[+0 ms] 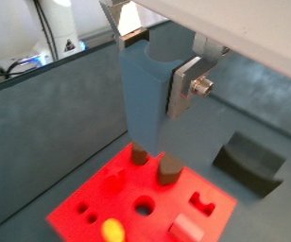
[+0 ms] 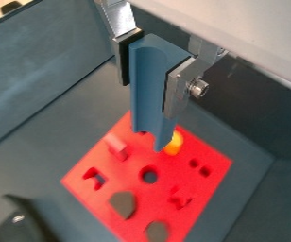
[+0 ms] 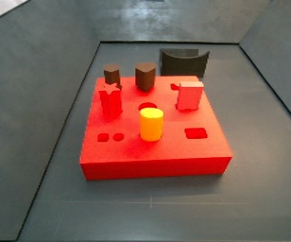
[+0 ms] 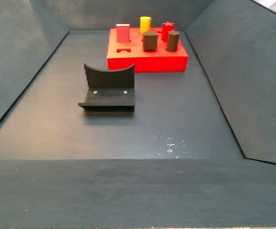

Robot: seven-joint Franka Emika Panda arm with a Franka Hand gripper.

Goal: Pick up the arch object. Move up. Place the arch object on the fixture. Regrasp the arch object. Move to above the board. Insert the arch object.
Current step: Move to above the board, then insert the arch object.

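In both wrist views my gripper (image 1: 159,62) (image 2: 151,74) is shut on the arch object (image 1: 145,95) (image 2: 148,95), a blue-grey block held upright with its curved notch up between the fingers. It hangs well above the red board (image 1: 123,203) (image 2: 129,163). The lower end of the piece lines up over the brown pegs (image 1: 142,153) in a wrist view and near the yellow peg (image 2: 172,144) in a wrist view. The dark fixture (image 1: 251,161) (image 2: 16,222) stands on the floor beside the board, bare. Neither side view shows the gripper or the arch object.
Both side views show the board (image 3: 161,151) (image 4: 165,61) with brown pegs (image 3: 114,75), a yellow peg (image 3: 151,124) and red blocks (image 3: 189,95). The fixture (image 3: 182,61) (image 4: 107,88) stands next to it. Grey walls ring the floor.
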